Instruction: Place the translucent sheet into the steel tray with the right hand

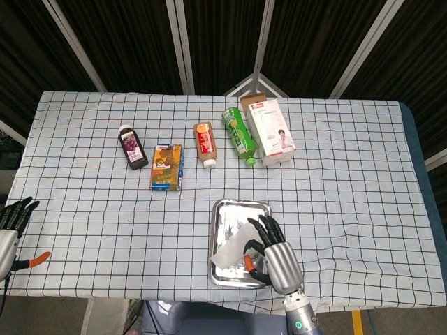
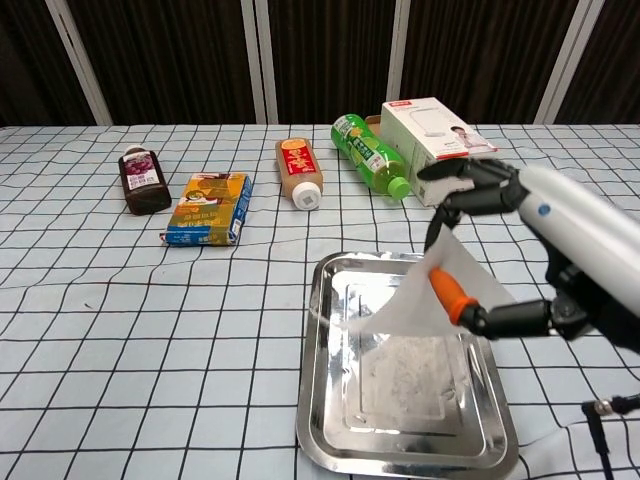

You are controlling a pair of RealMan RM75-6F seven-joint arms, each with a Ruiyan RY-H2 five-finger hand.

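Between the orange-tipped thumb and dark fingers (image 2: 462,180) of the right hand (image 2: 545,245), the translucent sheet (image 2: 425,305) is pinched near its upper corner. It slopes down over the steel tray (image 2: 330,420), its lower edge in the air above the tray floor. At the table's near-left edge, the left hand (image 1: 12,222) holds nothing, fingers spread. Bottles (image 2: 300,170) and boxes (image 2: 208,208) lie behind the tray on the checked cloth (image 2: 120,350).

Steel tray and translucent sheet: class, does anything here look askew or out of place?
Yes. The translucent sheet is not flat in the steel tray; the right hand holds it tilted, its lower edge still in the air above the tray. Nothing looks spilled or damaged.
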